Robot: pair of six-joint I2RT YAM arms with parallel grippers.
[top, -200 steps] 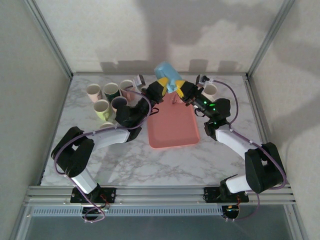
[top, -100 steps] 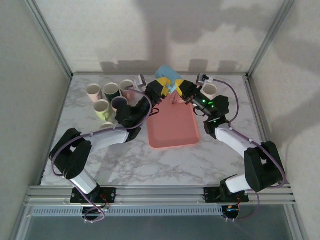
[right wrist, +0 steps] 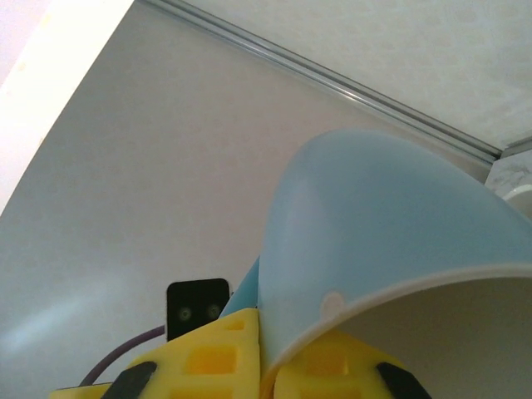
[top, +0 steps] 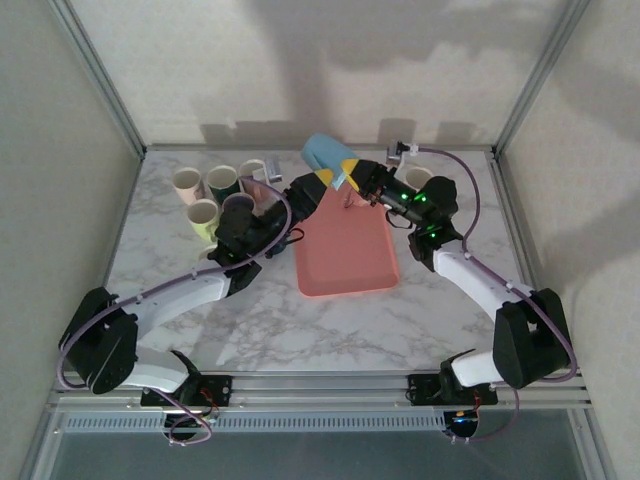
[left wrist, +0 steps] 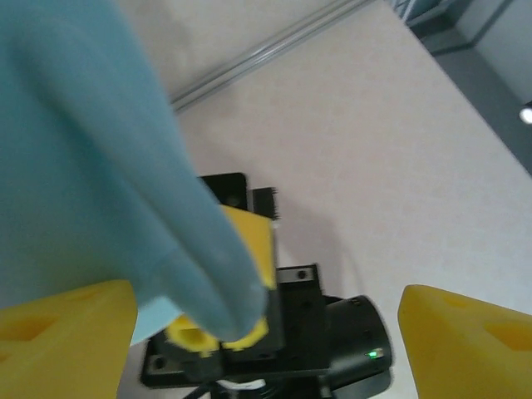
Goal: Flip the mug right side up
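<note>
Mug (top: 325, 152) aloft above tray (top: 345, 268), pinched in right hand (top: 351, 181), left hand (top: 318, 184) spread wide alongside

A marble table (top: 330, 330) carries a pink tray (top: 345, 255), clustered mugs (top: 222, 183) far left, one white mug (top: 419, 178) right.

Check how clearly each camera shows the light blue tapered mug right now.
Top external: the light blue tapered mug is small but sharp, with soft arm shadows on the back wall. Left wrist: it sits too close, a blurred blue mass. Right wrist: its rim is fairly crisp.
</note>
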